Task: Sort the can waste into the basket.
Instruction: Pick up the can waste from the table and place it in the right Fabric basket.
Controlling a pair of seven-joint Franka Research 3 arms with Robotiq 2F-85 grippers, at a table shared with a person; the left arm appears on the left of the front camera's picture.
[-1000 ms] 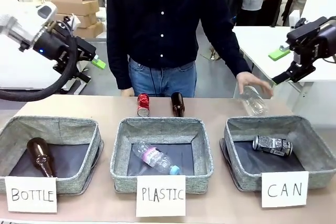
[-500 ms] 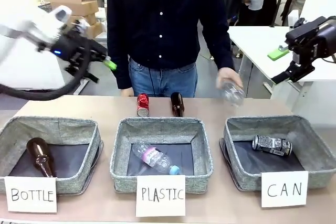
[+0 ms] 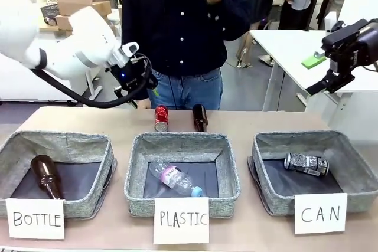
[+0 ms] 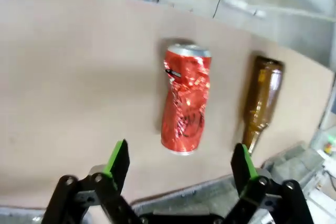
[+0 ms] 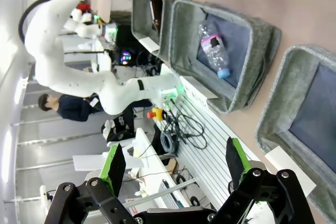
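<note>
well, the crumpled shiny red metal can (image 3: 161, 118) appears to lie on its side on the bare wooden tabletop (image 3: 77, 119), just behind the middle grey fabric basket (image 3: 182, 141), with a brown glass bottle (image 3: 200, 117) just beside it but apart. the dark printed metal can (image 3: 306, 163) already lies in the grey fabric basket labelled "can" (image 3: 277, 200).

the left gripper (image 4: 180, 157) hovers above the red can (image 4: 185, 99), its green-padded fingers (image 4: 118, 156) spread wide with the can's near end between them and nothing touched. the right gripper (image 5: 174, 162) hangs off to the side, likewise spread and empty.

the red can looks light, thin-walled and already buckled, so i judge it will give under a hard squeeze and its glossy skin may slip. the best hold is probably across the waist, pads on the two long sides, closing gently. the bottle (image 4: 261, 99) lies near enough that a finger could nudge it.
</note>
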